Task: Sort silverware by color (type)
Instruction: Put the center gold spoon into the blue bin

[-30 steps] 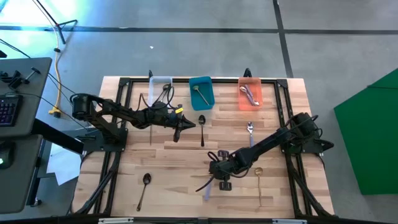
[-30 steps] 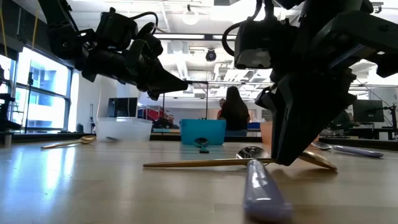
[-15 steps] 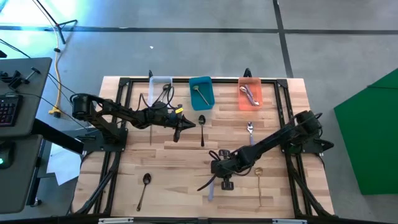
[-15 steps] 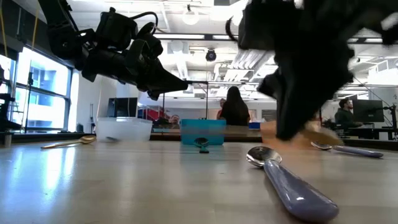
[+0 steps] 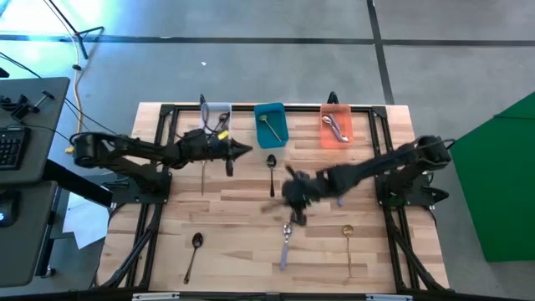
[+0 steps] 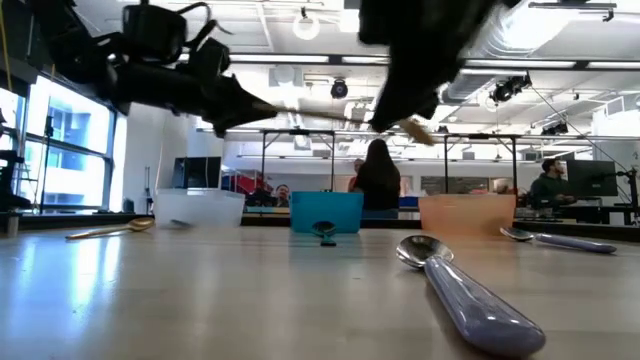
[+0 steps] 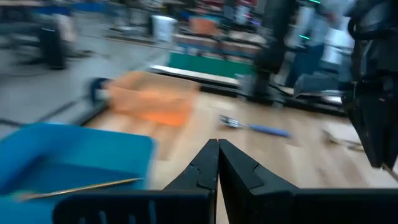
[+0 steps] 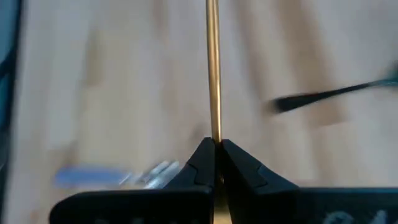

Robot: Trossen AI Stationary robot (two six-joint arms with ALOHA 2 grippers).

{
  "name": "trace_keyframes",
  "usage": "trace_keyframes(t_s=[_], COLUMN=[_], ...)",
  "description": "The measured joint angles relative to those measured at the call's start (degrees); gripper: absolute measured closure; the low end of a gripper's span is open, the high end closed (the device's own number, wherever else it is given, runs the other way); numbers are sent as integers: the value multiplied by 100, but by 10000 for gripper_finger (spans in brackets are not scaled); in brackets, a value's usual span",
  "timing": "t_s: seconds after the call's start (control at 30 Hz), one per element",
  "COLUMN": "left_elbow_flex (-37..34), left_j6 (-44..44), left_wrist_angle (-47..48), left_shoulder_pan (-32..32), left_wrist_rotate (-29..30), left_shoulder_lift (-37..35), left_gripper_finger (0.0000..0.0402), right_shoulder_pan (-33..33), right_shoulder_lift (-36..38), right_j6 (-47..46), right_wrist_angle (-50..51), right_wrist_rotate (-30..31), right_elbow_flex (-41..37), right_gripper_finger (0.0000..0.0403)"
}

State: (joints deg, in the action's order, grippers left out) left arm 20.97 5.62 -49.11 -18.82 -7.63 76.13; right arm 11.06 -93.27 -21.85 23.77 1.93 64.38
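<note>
My right gripper [image 8: 217, 146] [image 5: 292, 191] is over the table's middle, shut on a gold spoon [image 6: 330, 114]. My left gripper [image 7: 217, 148] [image 5: 242, 150] hovers shut and empty, in front of the clear bin [image 5: 216, 117]. On the table lie a black spoon [image 5: 272, 165], another black spoon [image 5: 194, 249], a lavender-handled silver spoon [image 5: 285, 244] [image 6: 470, 300], a gold spoon [image 5: 348, 247] and a further gold spoon [image 6: 105, 231]. The teal bin [image 5: 270, 123] and orange bin [image 5: 335, 125] hold spoons. My right gripper pinches the gold spoon's slim handle [image 8: 213, 132] between its two fingertips [image 8: 200, 160]. The fingers point mostly down, and the handle runs crosswise between them. The spoon is lifted clear of the table and lies roughly level in the low view.
The three bins stand in a row along the far edge. A dark frame runs around the wooden tabletop [image 5: 242, 213]. People sit at desks in the room beyond [image 6: 378, 180]. Bare wood lies between the near spoons.
My right gripper has risen from the table's near middle and swung toward the far edge, carrying the gold spoon up off the wood. The lavender-handled spoon beside it was turned a little. My left gripper has drawn back toward the far-left, nearer the clear bin.
</note>
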Motion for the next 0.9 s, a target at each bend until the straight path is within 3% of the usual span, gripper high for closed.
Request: trace_keyframes(t_s=[0.2, 0.43, 0.63, 0.9], left_elbow_flex=[-264, -282, -283, -282], left_j6=[17, -28, -173, -287], left_wrist_angle=[-32, -42, -31, -43], left_shoulder_pan=[-334, -596, -724, -818], left_wrist_rotate=[732, 793, 792, 790], left_shoulder_lift=[-566, -674, -672, -672], left_gripper_finger=[401, 401, 401, 401], right_shoulder_pan=[-1514, -2936, -3489, -3813], right_shoulder_lift=[-133, -962, -2041, -2808], right_j6=[78, -400, -614, -919], right_wrist_angle=[150, 731, 1635, 1587], right_wrist_rotate=[147, 216, 97, -93], right_elbow_flex=[434, 1711, 2622, 3380], right_gripper_finger=[400, 400, 400, 400])
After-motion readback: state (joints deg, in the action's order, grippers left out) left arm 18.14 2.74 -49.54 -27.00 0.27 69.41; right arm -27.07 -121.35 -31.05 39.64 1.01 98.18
